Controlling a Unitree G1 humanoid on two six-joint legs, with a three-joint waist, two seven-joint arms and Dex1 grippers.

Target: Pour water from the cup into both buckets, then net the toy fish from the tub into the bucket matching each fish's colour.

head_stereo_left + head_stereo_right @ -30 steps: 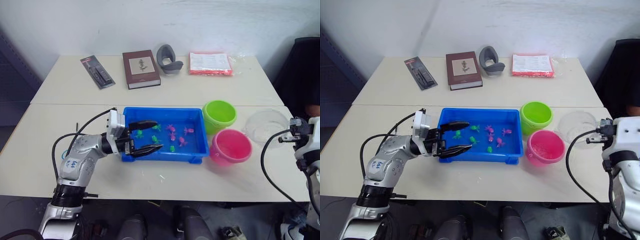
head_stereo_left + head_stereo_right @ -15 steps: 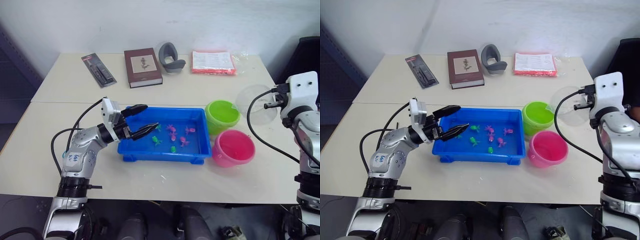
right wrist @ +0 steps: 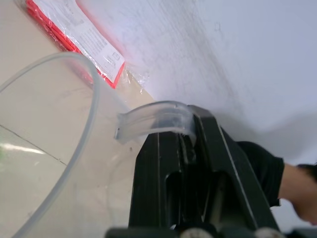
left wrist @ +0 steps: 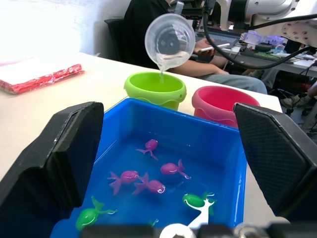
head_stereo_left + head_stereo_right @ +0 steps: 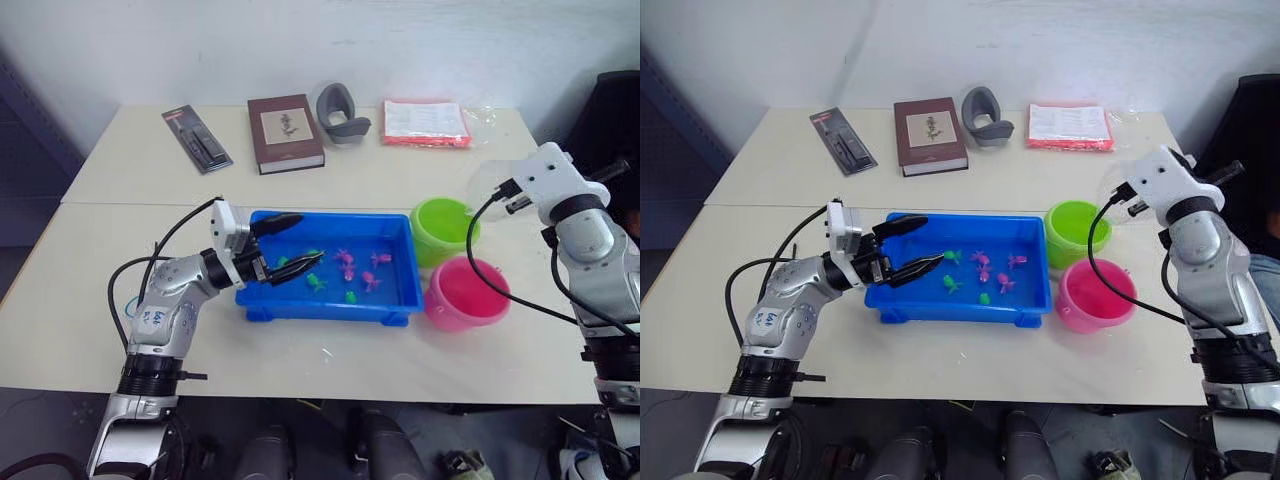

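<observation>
Between my left gripper's (image 5: 288, 249) wide-spread fingers lies the tub (image 5: 390, 300), toy fish (image 4: 148, 185) afloat. Beyond their tips, the green bucket (image 4: 155, 89) takes water from the tipped cup (image 4: 170, 41), its handle clamped in my right gripper (image 3: 171, 163); pink bucket (image 4: 223, 101) alongside.

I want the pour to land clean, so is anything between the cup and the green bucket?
Nothing visible. The cup, held by its handle in the right tool, is tipped just above the green bucket, and a thin stream falls straight in.

Robotics lab, cluttered workbench (image 4: 257, 49), cables (image 4: 277, 25)
</observation>
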